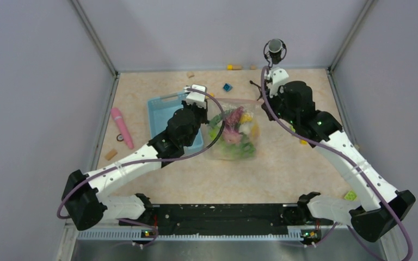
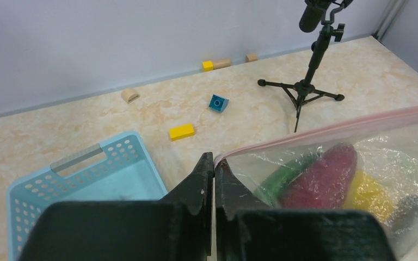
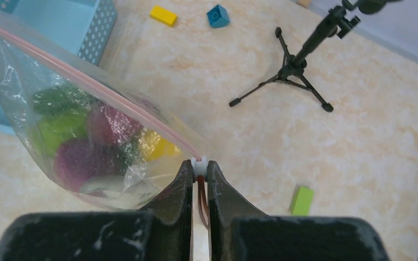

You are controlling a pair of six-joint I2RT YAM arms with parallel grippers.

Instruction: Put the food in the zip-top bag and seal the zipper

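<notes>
**Both grippers clamped, arms reaching in**

The left arm and right arm stretch forward and lean toward each other. The left gripper and right gripper have their jaws pressed together, each pinching one end of the zipper.

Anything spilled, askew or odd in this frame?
Nothing spilled: the food sits inside the zip-top bag, which is stretched between the left gripper and right gripper, each shut on an end of the zipper. Only stray blocks and a small tripod sit beyond it.

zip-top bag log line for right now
food: in zip-top bag | left gripper: shut on zipper end | right gripper: shut on opposite end
</notes>
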